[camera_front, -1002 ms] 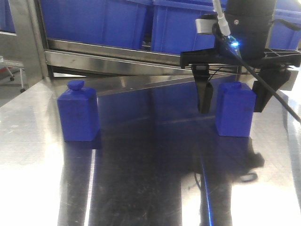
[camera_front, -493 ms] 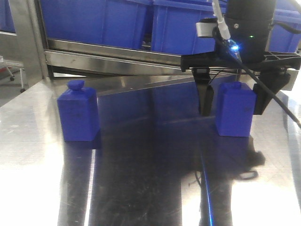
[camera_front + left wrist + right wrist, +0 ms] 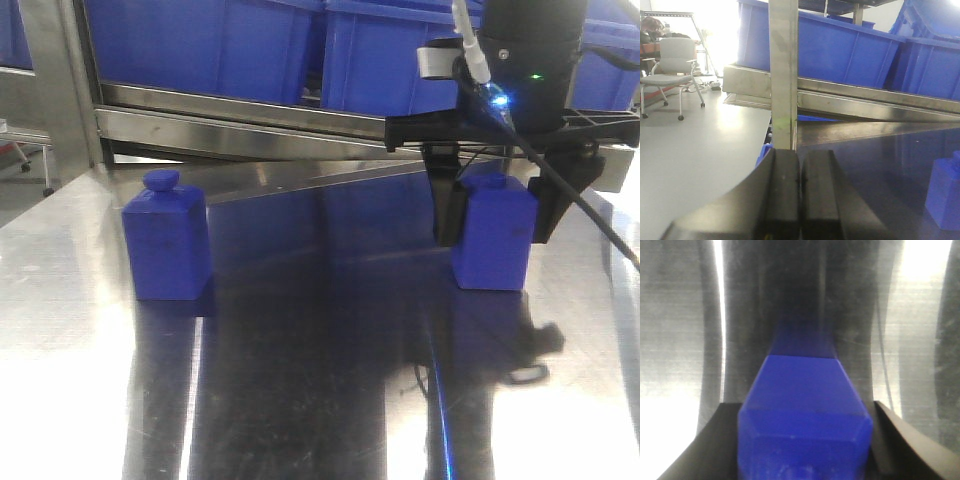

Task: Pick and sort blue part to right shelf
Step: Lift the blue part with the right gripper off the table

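1. Blue part (image 3: 492,245) stands upright on the steel table (image 3: 300,380), flat cap on top and base down on the shiny surface.
2. The right gripper (image 3: 492,236) sits over the blue part from above, and its black fingers (image 3: 447,212) press against the part's two sides. The jaws are closed in to the width of the body and clamped on it.
3. In the right wrist view, the blue part fills the gap between the fingers edge to edge.
4. Well to the left of the blue part in the front view, the knobbed blue block (image 3: 166,245) stands upright on its own, nothing touching it.
5. Behind the blue part runs a shelf (image 3: 250,108), with its blue bins (image 3: 200,40) sitting above the steel rail.
6. The left gripper (image 3: 800,160) shows only on its own camera. Its two pads lie flat together with nothing between them, facing a steel upright (image 3: 784,75).
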`<state>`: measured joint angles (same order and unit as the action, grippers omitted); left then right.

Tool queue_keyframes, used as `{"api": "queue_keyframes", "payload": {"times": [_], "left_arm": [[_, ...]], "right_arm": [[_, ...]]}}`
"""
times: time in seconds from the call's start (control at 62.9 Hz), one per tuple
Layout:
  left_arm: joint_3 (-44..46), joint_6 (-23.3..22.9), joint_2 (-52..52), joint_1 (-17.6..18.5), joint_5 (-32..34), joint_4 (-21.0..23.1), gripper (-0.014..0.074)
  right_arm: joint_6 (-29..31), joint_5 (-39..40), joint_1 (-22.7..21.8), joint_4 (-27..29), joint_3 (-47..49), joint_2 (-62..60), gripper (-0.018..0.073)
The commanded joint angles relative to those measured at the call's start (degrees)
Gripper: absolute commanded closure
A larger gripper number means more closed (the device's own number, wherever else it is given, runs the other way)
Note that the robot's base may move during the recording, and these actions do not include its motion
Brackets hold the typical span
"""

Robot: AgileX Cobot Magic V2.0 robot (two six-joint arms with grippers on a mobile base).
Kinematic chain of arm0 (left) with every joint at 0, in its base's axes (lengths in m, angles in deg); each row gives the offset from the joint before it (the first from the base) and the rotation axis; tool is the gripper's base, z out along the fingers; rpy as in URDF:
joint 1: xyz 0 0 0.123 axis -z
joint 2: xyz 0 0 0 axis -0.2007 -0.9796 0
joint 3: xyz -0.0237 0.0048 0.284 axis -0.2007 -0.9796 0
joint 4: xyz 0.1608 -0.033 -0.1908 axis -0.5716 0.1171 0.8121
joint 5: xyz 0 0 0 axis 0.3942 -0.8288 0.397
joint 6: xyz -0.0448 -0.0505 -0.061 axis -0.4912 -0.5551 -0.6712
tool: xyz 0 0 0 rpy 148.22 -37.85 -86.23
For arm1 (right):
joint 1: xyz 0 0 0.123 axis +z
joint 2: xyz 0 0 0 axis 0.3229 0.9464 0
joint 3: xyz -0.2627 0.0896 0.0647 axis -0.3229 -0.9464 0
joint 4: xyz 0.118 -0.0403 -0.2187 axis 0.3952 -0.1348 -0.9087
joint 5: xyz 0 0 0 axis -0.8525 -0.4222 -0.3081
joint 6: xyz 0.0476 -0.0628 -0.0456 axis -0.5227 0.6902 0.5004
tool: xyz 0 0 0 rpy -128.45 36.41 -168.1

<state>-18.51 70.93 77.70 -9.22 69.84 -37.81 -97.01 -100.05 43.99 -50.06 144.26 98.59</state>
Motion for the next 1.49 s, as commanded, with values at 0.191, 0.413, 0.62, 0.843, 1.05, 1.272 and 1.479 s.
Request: {"api": "queue_keyframes", "payload": {"times": [0.191, 0.413, 0.62, 0.843, 1.05, 1.272, 1.479], "left_arm": [[-1.28, -0.23, 1.19, 0.0, 4.92, 0.07, 0.0473], [-1.28, -0.23, 1.19, 0.0, 4.92, 0.07, 0.0473], [-1.28, -0.23, 1.19, 0.0, 4.92, 0.07, 0.0472], [-1.28, -0.23, 1.19, 0.0, 4.92, 0.07, 0.0473], [-1.28, -0.23, 1.19, 0.0, 4.92, 0.07, 0.0473], [-1.28, -0.23, 1.19, 0.0, 4.92, 0.07, 0.0473], [-1.28, -0.23, 1.19, 0.0, 4.92, 0.07, 0.0472]], "right_arm": [[7.97, 4.65, -1.0, -3.19, -2.15, -9.94, 0.0164], [16.44, 17.49, -5.87, -0.68, -12.78, -19.08, 0.0164], [25.9, 32.57, -11.13, 3.16, -24.19, -28.84, 0.0164], [26.84, 47.79, -14.62, 5.57, -35.42, -38.89, 0.0164], [26.84, 52.9, -15.54, 5.4, -43.69, -47.69, 0.0164], [26.79, 54.6, -15.54, 5.2, -50.54, -60.31, 0.0164], [26.79, 53.95, -15.54, 2.81, -54.11, -72.6, 0.0166]]}}
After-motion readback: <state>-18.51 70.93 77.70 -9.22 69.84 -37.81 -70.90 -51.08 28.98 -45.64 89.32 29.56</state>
